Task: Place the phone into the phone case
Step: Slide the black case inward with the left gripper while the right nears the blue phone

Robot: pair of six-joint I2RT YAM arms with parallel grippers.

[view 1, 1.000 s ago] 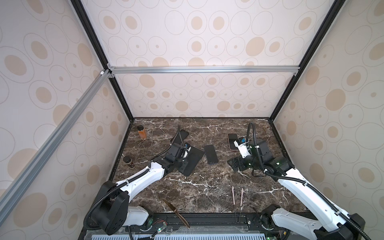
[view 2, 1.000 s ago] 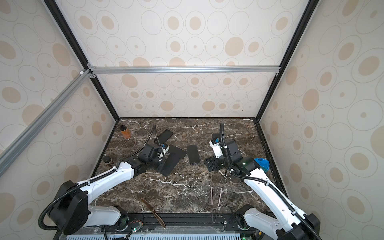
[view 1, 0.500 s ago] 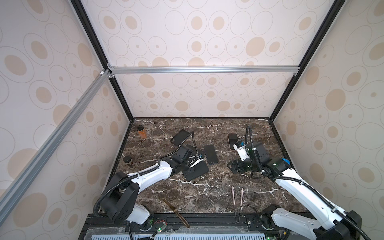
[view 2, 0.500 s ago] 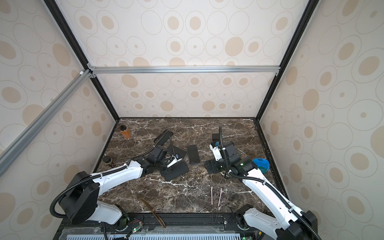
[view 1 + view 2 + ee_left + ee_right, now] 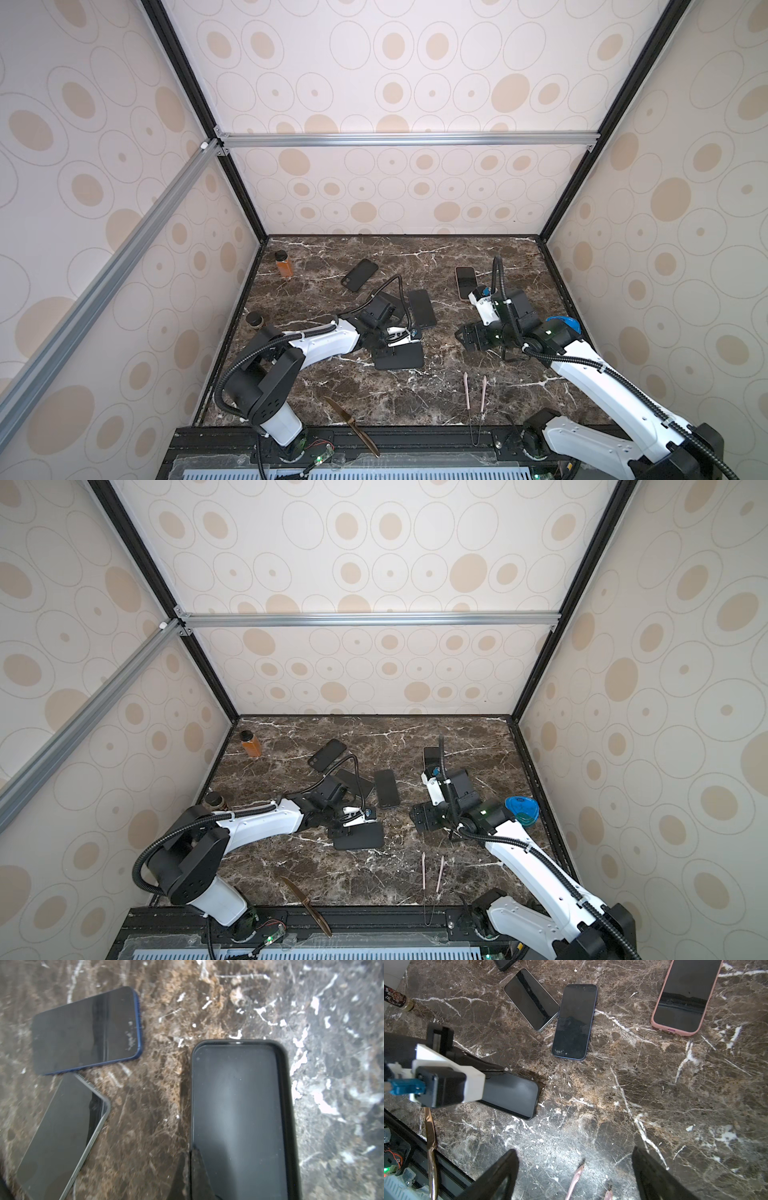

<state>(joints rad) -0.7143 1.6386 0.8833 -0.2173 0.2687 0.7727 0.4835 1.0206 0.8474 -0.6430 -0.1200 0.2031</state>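
L gripper (image 5: pixel 384 352), clenched on case (image 5: pixel 405 357) edge, is setting it down after dragging it fwd, blue phone (image 5: pixel 422 308) lying just beyond its tip; R gripper (image 5: pixel 466 337) is hanging open + empty, so phone pickup's next

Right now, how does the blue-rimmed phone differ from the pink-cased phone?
The blue-rimmed phone is bare; the pink-cased phone already wears a pink case. The blue-rimmed phone lies mid-table with its edge against a silver-rimmed phone; the pink-cased phone lies alone, farther right. Both lie flat, dark screens up.
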